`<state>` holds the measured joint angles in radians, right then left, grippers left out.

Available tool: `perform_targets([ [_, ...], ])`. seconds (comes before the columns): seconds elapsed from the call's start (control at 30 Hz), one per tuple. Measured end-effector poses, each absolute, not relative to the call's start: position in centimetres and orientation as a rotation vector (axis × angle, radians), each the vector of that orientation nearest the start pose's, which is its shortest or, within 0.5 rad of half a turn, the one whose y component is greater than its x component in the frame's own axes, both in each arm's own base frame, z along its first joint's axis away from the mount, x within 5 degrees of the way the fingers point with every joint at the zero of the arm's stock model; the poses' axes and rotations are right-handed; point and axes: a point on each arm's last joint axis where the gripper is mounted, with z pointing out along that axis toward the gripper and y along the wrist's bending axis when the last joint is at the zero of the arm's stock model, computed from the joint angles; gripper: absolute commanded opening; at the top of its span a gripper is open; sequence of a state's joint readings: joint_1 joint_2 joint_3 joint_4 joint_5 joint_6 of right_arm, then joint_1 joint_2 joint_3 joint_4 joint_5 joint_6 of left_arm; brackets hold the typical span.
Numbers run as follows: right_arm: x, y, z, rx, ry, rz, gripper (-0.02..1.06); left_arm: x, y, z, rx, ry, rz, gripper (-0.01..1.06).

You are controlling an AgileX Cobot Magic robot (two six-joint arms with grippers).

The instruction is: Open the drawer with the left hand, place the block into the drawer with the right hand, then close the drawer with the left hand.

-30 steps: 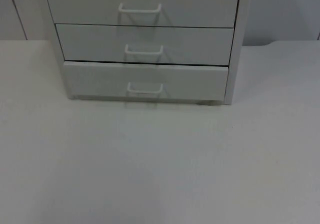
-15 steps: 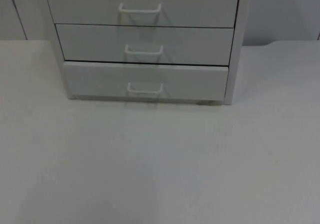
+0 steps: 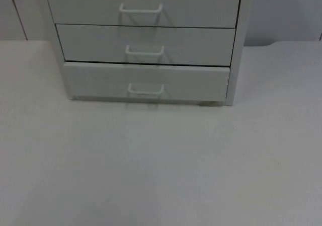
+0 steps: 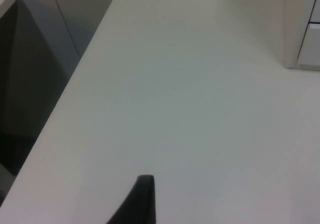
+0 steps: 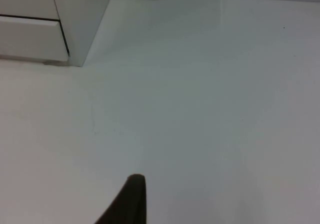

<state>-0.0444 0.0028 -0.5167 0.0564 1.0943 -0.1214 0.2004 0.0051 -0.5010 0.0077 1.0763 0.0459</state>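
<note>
**Only the left gripper has moved since the earlier frames**

White cabinet (image 3: 146,40) stands at the table's (image 3: 161,165) far edge; its bottom drawer (image 3: 146,82) sits slightly proud. Left gripper (image 4: 142,204) and right gripper (image 5: 131,201) wait above bare table; whether their fingers are spread cannot be told.

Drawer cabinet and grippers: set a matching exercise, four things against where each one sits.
Things:
1. bottom drawer
2. middle drawer
3. left gripper
4. right gripper

Places:
A. between two other drawers
B. over the table, off the cabinet's right corner
C. lowest, just above the table
D. by the table's side edge, off the cabinet's left corner

Pairs: 1-C, 2-A, 3-D, 4-B
</note>
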Motion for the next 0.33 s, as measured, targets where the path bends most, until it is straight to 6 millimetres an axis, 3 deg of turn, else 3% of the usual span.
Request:
perform_targets([
  [0.33,-0.77,0.49,27.93,-0.084,2.061,-0.035,1.05,-0.5,0.06,27.63,-0.076,2.065,0.119,1.04],
])
